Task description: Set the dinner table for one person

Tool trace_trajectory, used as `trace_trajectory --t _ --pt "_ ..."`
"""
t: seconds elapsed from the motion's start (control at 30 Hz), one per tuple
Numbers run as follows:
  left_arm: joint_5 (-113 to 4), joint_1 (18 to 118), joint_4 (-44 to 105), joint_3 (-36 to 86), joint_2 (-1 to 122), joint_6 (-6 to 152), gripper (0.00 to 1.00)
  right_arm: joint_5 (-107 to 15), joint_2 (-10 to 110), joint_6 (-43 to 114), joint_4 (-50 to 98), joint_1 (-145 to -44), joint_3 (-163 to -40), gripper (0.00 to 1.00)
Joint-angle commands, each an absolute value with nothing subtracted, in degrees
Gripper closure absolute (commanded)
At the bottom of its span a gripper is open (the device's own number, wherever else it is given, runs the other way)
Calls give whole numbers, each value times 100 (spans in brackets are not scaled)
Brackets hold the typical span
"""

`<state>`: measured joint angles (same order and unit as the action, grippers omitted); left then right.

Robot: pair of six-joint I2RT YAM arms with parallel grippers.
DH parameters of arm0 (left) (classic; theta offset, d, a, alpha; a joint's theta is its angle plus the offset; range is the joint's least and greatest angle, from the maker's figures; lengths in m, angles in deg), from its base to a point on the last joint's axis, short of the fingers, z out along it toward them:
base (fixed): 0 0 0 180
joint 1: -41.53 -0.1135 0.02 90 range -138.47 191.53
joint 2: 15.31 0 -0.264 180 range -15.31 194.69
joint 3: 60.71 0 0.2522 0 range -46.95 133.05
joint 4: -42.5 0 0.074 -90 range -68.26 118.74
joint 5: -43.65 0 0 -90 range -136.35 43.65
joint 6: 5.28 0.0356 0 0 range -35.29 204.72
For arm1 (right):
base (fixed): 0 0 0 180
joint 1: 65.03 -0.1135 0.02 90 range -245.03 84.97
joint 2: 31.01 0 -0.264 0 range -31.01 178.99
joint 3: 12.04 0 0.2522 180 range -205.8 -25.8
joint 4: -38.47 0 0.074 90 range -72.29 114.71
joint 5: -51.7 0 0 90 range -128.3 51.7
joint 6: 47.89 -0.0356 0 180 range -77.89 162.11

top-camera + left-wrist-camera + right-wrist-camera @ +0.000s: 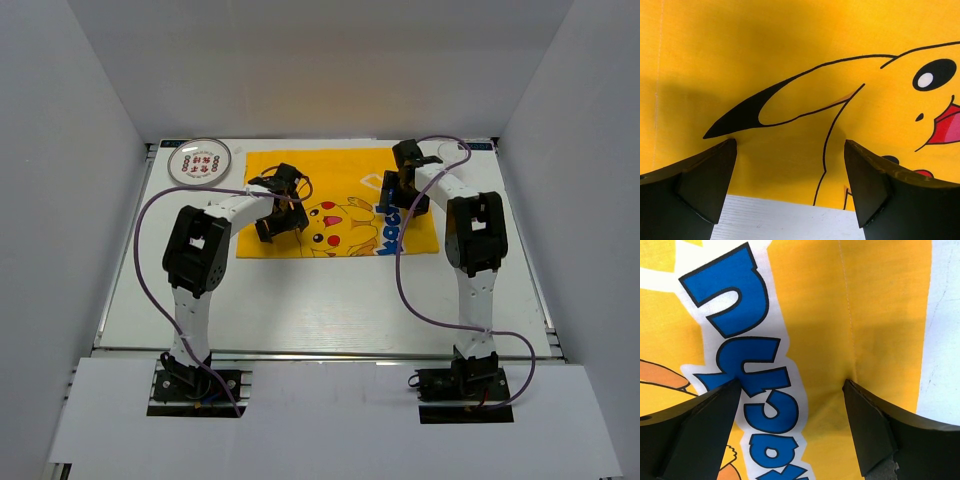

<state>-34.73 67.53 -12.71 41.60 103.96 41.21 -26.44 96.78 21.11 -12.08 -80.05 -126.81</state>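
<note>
The white tabletop (330, 300) is filling most of the top view, with its metal rail running along the lower edge. A yellow placemat (345, 172) is lying flat on it in the upper middle of the frame, its Pikachu (335, 225) print facing up. A round plate (200, 150) with small red marks is sitting at the upper left, just beside the placemat's left corner and apart from both arms.

The left tool (280, 225) is hanging over the placemat's lower left part. In the left wrist view, the left tool (790, 150) is spread wide – its 2 dark fingers (705, 175) are standing at the lower corners with only cloth and tabletop showing between them. Pikachu's black-tipped ear is crossing the middle of that frame, and a strip of white tabletop (790, 222) is showing at the bottom, below the cloth's edge.

The right tool (400, 200) is hanging over the placemat's right part. In the right wrist view, the right tool (792, 385) is likewise spread, pinching nothing. Blue letters (755, 365) outlined in white are running down the left half of that frame, a stitched seam is running down the yellow cloth, and bare tabletop (945, 340) is showing along the right edge.

Whether either tool's tips are touching the cloth – I cannot tell.
</note>
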Motion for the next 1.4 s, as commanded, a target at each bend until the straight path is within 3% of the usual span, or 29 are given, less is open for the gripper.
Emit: trace_trajectory --t 0.0,0.4,0.57,0.7,0.73,0.83,1.0,1.27,1.37 --pt "-3247 6746 -1371 4261 10248 4112 2 -2635 9723 2022 -1510 -7962 -12572 11" --pt "-2693 6684 -2170 5173 9482 3954 2 -2644 9327 2110 -2098 -7970 -13916 11" --pt "-2184 6562 -2347 5631 9211 4111 2 -2871 8433 2154 -2293 -8040 -14068 11" --pt "-2217 5914 -2328 6603 9428 4446 2 -3608 6102 2040 -1136 -8137 -12261 11" --pt "-2418 5746 -2503 6869 9577 4420 2 -3950 5675 1988 -775 -8190 -11317 11" --pt "-2797 5071 -2637 7450 10140 4157 2 -4452 4315 1689 44 -8321 -10317 11" --pt "-3220 4304 -1707 6653 10028 3507 4 -6157 2625 1075 1274 -8340 -8497 11" --pt "-3360 3591 -854 6660 10448 3110 4 -7371 2146 1266 1390 -8339 -7853 11" --pt "-3369 3345 -1253 7028 10931 2953 4 -7697 2138 1196 1452 -8322 -7818 11"
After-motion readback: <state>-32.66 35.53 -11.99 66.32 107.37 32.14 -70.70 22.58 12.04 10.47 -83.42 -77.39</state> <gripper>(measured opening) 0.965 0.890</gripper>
